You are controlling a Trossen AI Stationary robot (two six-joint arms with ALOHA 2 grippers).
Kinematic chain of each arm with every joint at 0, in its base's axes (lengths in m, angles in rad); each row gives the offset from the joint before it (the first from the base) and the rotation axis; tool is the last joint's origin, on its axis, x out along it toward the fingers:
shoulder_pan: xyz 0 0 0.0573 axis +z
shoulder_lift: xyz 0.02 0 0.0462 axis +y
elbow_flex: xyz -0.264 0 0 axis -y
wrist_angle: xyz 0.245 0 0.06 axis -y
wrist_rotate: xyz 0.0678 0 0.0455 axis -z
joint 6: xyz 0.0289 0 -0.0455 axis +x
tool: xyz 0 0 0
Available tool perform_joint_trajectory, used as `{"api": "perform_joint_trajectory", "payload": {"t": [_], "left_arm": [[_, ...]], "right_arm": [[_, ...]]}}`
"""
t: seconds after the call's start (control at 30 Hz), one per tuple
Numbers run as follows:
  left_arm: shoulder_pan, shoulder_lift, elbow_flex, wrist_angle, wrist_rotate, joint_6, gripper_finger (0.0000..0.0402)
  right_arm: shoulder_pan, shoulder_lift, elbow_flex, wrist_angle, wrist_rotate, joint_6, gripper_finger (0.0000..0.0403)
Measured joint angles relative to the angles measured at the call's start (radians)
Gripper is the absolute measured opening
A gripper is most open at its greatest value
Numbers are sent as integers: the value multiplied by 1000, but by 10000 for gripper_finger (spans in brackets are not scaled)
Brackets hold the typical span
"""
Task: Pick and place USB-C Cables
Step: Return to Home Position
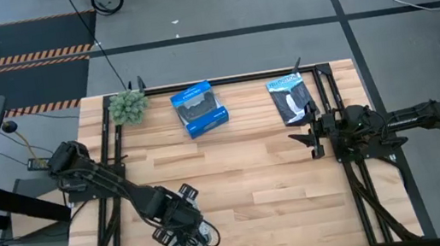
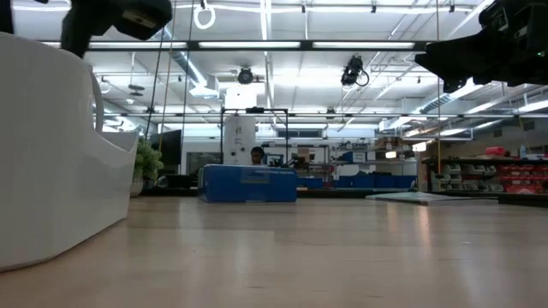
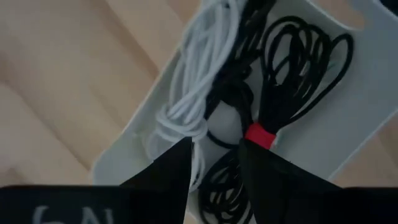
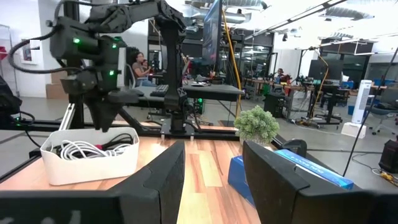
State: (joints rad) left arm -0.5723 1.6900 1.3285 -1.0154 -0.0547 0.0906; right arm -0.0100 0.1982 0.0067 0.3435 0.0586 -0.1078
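Note:
A white bin [image 1: 192, 241] sits near the table's near edge and holds the USB-C cables. In the left wrist view I see a white coil [image 3: 199, 81], a black coil with a red tie [image 3: 298, 68] and another black coil [image 3: 224, 193] lying on the bin's floor [image 3: 367, 93]. My left gripper [image 3: 214, 152] is partly closed and points down into the bin, its fingers on either side of a black strand. The right wrist view shows it [image 4: 104, 121] at the bin's rim [image 4: 90, 155]. My right gripper [image 1: 302, 142] waits, open, at the table's right side. My left gripper comes at the cables from above, pointing down. Its fingertips [image 3: 245, 149] stand beside the red tie [image 3: 259, 135] and a black strand. Whether they touch a cable, I cannot tell.
A blue box [image 1: 199, 109], a flat black-and-blue packet [image 1: 290, 98] and a small green plant [image 1: 127, 107] stand along the far edge. Bare wood lies between them and the bin. A person [image 4: 140, 65] sits in the room beyond the table.

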Motion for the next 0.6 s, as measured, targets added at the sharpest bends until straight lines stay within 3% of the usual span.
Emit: {"api": "perform_joint_trajectory", "payload": {"t": [0.27, 0.6], "left_arm": [[87, -156, -104, 19, -44, -31, 141], [155, -418, -304, 207, -94, -63, 141]], "right_arm": [[0, 0, 0, 3, 0, 0, 169], [0, 0, 0, 10, 0, 0, 169]]}}
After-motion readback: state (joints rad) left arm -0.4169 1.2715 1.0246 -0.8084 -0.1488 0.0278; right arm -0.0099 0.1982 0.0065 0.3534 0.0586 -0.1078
